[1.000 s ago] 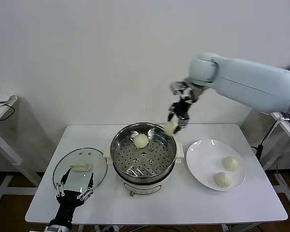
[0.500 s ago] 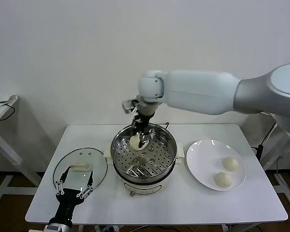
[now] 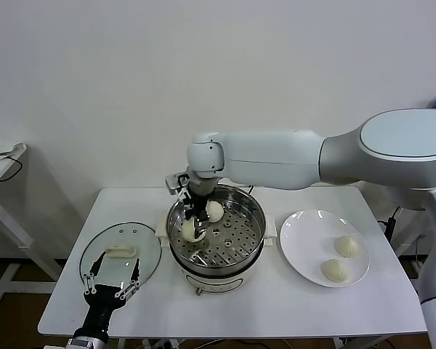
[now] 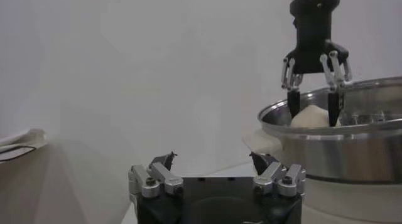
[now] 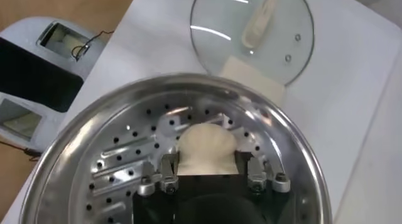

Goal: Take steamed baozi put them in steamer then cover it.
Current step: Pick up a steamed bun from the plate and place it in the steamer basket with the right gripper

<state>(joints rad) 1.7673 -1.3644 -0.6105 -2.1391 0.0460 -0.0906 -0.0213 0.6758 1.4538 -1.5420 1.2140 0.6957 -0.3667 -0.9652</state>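
Note:
My right gripper [image 3: 192,227] is shut on a cream-white baozi [image 3: 190,231] and holds it low over the perforated tray on the left side of the steamer [image 3: 259,218]. In the right wrist view the baozi [image 5: 207,144] sits between the fingers [image 5: 168,167] just above the tray [image 5: 119,159]. A second baozi [image 3: 214,211] lies at the tray's back. Two more baozi [image 3: 346,246] lie on the white plate [image 3: 299,222]. The glass cover [image 3: 144,243] lies flat on the table left of the steamer. My left gripper [image 3: 115,276] is open and empty over the cover's near edge.
In the left wrist view my left gripper [image 4: 213,161] faces the bare wall, the steamer [image 4: 352,150] off to the right, with the right gripper [image 4: 313,109] on its baozi above the rim. A side table [image 3: 0,163] stands at the far left. The white table [image 3: 276,309] has bare room in front.
My right arm has swung left from the steamer's far right rim and lowered the baozi into the steamer's left side. The left arm has not moved.

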